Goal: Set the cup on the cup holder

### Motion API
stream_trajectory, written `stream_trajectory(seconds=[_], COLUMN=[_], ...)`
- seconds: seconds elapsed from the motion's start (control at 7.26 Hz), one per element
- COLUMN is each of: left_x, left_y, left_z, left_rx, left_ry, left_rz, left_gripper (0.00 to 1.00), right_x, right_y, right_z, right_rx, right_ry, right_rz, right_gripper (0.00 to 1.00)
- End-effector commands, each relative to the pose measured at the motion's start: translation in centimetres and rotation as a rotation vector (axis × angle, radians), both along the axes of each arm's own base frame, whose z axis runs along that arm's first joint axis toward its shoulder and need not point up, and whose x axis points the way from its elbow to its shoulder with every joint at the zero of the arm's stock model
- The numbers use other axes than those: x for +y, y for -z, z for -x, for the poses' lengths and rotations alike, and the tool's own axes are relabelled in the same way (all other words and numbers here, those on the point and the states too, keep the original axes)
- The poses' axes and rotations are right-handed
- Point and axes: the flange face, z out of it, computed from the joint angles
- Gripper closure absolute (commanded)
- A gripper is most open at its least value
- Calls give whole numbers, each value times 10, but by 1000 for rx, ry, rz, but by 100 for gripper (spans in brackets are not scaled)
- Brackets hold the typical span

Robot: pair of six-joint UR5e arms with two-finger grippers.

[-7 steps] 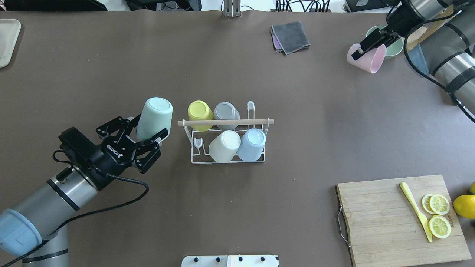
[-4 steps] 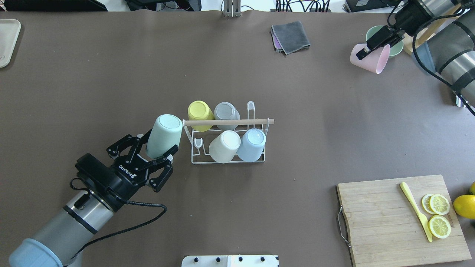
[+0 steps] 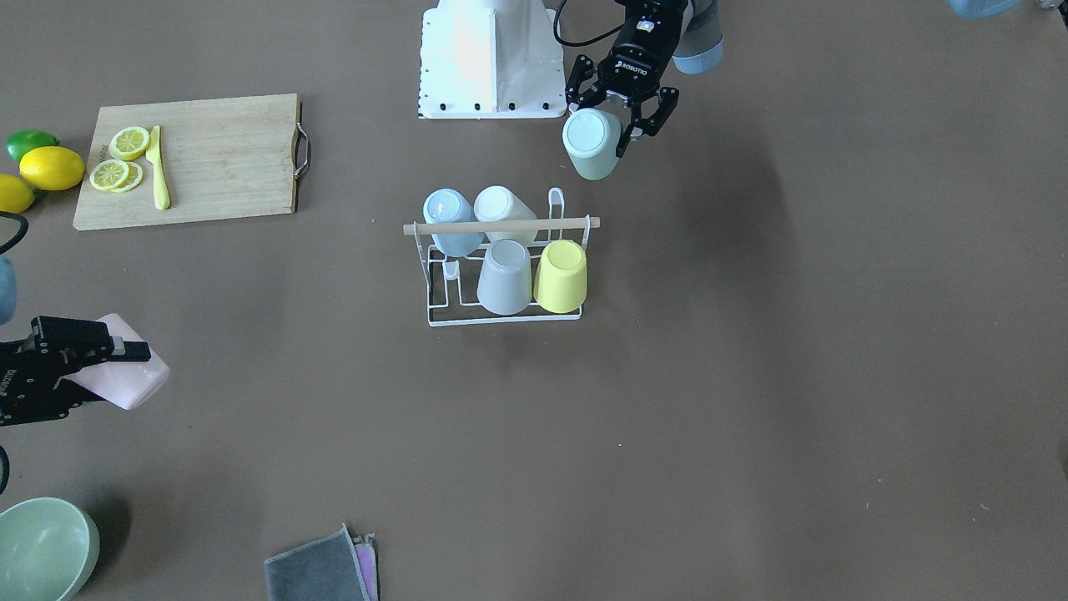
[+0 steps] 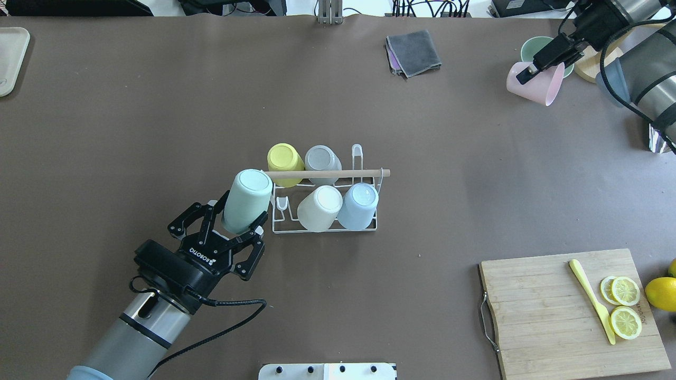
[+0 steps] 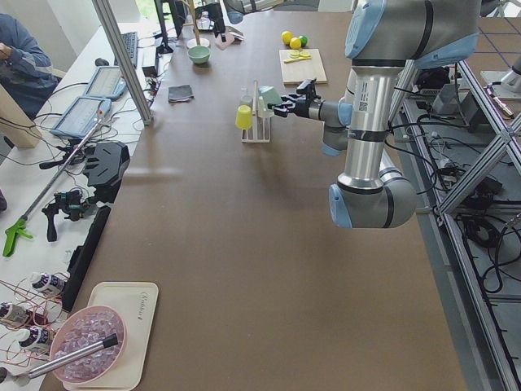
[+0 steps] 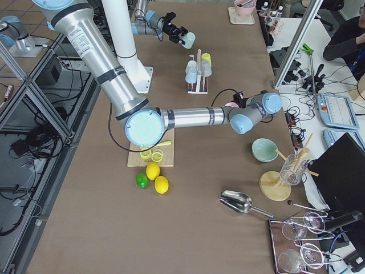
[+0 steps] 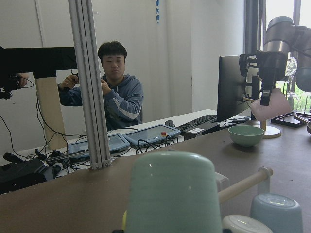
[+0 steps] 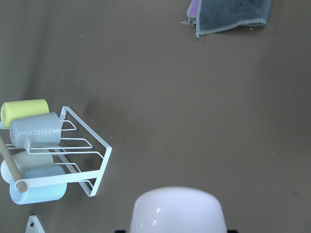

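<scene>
Left gripper [image 4: 240, 216]: jaws about half open, clamped across the wall of the mint cup [image 4: 247, 198] near its mouth, one finger on each side, closed base pointing up and away from me. The cup reads as light, stiff, smooth plastic, tapered toward the base, so probably slippery. Judgement: a grip low on the wide end is right, since it leaves the mouth free to go over a prong, and moderate squeeze should be enough. The cup hangs tilted in the air just beside the holder [image 4: 357, 152], at the end of its rod [image 4: 338, 173]; the front view shows it clear of the rod, on my side. A free prong [image 4: 281, 203] stands at the near corner below it. Four cups [image 4: 318, 208] already sit upturned on the holder. Right gripper [image 4: 528, 74]: jaws closed on the pink cup [image 4: 533, 87] at its rim, held well apart from the holder, near the green bowl [image 3: 42, 547].
</scene>
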Motion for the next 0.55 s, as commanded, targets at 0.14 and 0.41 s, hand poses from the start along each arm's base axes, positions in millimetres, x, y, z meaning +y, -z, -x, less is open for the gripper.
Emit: stream_trajectory(seconds=[0.14, 0.41], left_x=[-9, -13], left_y=[12, 11], left_z=[-12, -19], left_rx=[29, 22], left_ry=[27, 35], left_rz=[9, 9], left_gripper=[79, 79], right_x=[10, 13], right_y=[-1, 4], right_z=[-15, -19], right_rx=[-102, -141], right_ry=[66, 91], right_rz=[53, 60], right_gripper=[100, 100])
